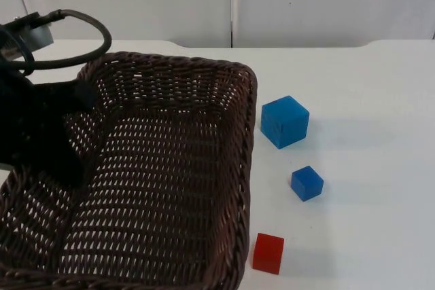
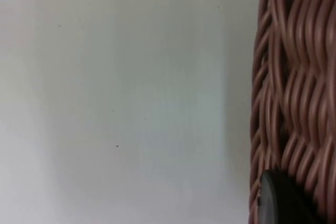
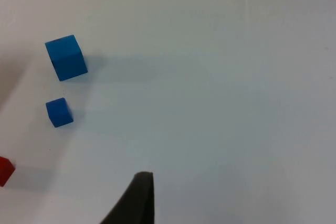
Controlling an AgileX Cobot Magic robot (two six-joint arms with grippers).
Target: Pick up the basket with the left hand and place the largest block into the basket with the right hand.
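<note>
Largest blue block (image 1: pixel 284 121) sits on the table (image 1: pixel 367 168) just beside the basket (image 1: pixel 170 168), with a smaller blue block (image 1: pixel 307 183) and a red block (image 1: pixel 268 253) nearby. Left gripper (image 1: pixel 47 147) is at the basket's left rim; I cannot tell its grip. Right gripper (image 3: pixel 137 203) hangs well apart from the blocks, state unclear. My worry: a weak rim hold tips the basket, or I grab the wrong blue.

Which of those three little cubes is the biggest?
The large blue block, farthest back beside the basket; the small blue block and red block are clearly smaller.
</note>
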